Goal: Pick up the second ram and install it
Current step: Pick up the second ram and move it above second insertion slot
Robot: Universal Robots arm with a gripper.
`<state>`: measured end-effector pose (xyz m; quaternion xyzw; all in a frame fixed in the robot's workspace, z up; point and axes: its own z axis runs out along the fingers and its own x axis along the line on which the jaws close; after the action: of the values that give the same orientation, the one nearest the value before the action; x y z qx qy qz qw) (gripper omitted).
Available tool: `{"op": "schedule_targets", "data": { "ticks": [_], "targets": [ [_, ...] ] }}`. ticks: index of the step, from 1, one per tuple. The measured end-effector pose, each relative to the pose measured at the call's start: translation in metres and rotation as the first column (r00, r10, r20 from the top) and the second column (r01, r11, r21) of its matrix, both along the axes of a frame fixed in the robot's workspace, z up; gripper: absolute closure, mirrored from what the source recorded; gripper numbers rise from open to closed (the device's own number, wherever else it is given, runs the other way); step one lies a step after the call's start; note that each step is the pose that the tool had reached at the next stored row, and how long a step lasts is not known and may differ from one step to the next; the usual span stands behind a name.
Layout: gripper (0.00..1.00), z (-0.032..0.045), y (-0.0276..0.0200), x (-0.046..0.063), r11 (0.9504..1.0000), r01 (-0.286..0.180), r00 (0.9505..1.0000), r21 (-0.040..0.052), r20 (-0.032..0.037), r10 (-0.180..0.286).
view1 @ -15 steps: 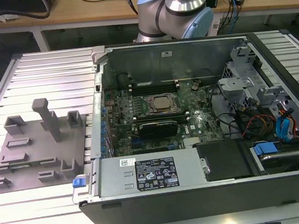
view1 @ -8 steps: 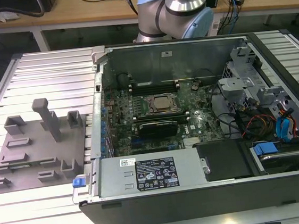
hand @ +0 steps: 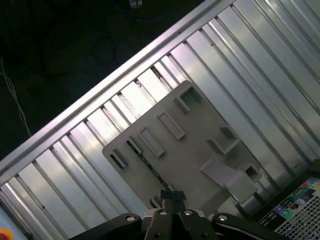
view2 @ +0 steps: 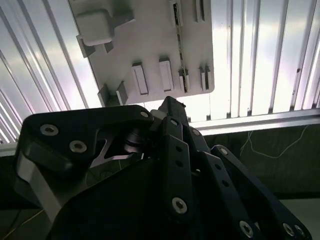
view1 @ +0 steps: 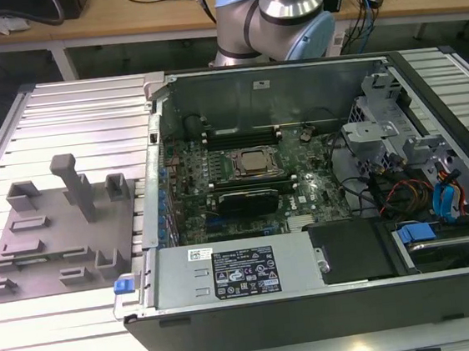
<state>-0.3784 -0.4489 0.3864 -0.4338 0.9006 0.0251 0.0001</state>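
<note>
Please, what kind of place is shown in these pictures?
Most likely a robotics lab or workshop. In the exterior view, a robot arm rises beyond an open computer case that lies on a ribbed metal table, and a wooden workbench with cables runs along the back.

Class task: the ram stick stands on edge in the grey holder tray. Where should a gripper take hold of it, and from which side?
Probably at mid-length of the ram stick, pinching its two flat faces and coming straight down from above. In the second wrist view it stands on edge in the grey holder tray, with slotted blocks holding its ends, so the middle stretch looks freest.
</note>
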Motion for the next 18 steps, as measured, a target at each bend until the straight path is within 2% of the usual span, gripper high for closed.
{"op": "schedule_targets", "data": {
  "ticks": [4, 9, 15, 18],
  "targets": [
    [0.92, 0.0, 0.0, 0.0, 0.9983, -0.059, 0.9983, 0.0, 0.0001, 0.059],
    [0.92, 0.0, 0.0, 0.0, 0.9948, -0.102, 0.9948, -0.0001, 0.0, 0.102],
    [0.92, 0.0, 0.0, 0.0, 0.9835, -0.181, 0.9835, -0.0001, -0.0001, 0.181],
    [0.92, 0.0, 0.0, 0.0, 0.9738, -0.227, 0.9738, 0.0, 0.0, 0.227]
  ]
}}
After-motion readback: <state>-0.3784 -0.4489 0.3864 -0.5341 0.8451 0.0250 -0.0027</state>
